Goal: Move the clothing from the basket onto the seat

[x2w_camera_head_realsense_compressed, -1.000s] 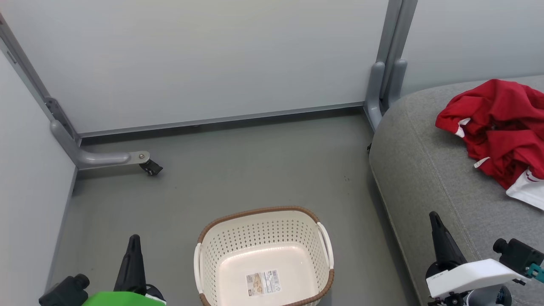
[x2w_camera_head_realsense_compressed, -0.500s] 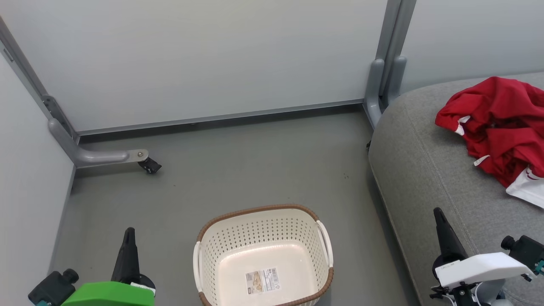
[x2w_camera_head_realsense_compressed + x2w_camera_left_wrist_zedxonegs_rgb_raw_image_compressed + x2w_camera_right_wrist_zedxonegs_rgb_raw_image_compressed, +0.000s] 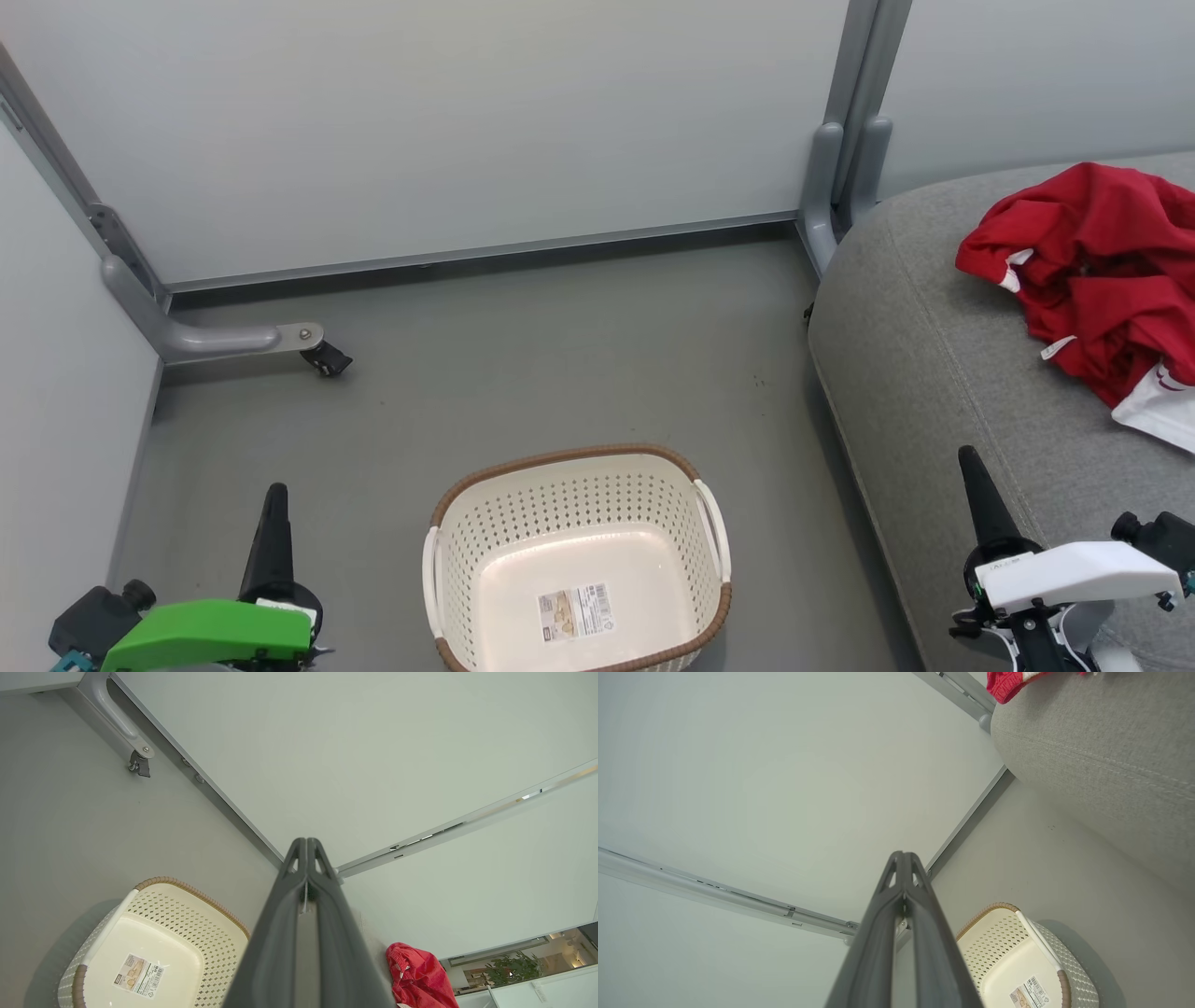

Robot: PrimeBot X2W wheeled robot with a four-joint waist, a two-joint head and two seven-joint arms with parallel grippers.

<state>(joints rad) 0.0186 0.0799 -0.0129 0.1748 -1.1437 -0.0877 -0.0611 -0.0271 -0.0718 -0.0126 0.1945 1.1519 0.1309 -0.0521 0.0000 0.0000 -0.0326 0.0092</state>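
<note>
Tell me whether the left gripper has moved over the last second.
Yes. The left gripper has drifted left and a little up the head view, widening its gap from the basket, which barely shifted in that view.

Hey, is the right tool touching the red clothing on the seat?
Apart. The head view shows a stretch of bare seat between the shut right tool and the clothing.
</note>
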